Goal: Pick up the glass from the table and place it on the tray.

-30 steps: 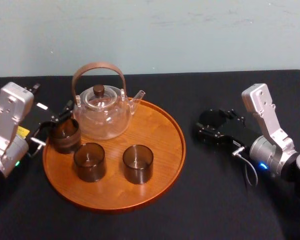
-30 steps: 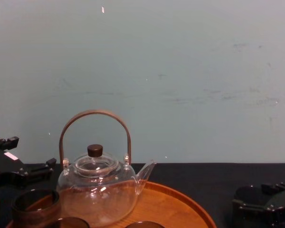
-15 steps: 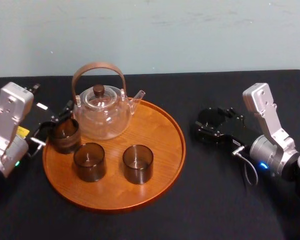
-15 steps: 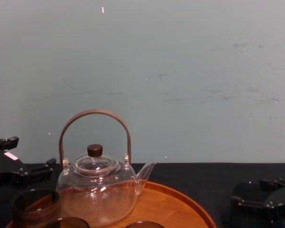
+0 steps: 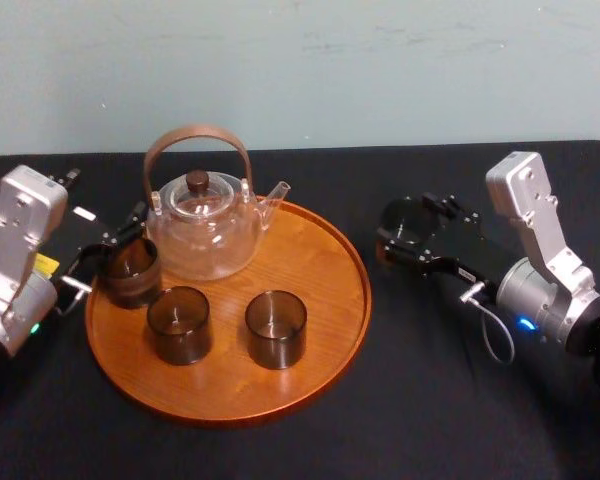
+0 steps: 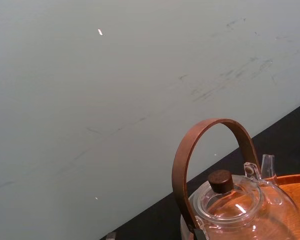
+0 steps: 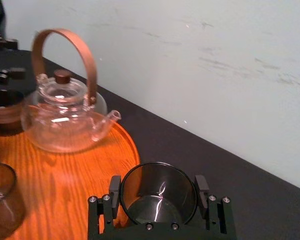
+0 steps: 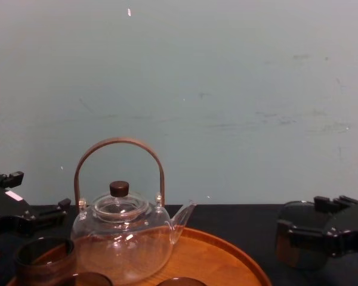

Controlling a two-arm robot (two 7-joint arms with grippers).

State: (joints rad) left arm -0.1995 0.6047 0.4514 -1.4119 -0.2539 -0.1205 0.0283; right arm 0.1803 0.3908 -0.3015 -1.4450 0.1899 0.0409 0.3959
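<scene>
Past the tray's [image 5: 315, 290] right rim, over the black bench [image 5: 430, 400], the right pincer [image 5: 405, 232] pinches the glass [image 7: 157, 192].

At the tray's left rim the left pincer [image 5: 113, 248] sits against a brown cup [image 5: 130, 272] standing on the wood; it is not gripping the cup. Behind that cup stands a clear teapot [image 5: 204, 230] with an arched brown handle and dark knob, and two more brown cups [image 5: 179, 323] [image 5: 276, 327] stand side by side nearer the tray's front. The glass itself is a short, straight-sided cylinder of dark smoky tint, open end up, its sides pressed by the pincer's pads [image 7: 115, 192]. The glass is clear of the bench. The chest view cuts off the tray's front and the two front cups.
</scene>
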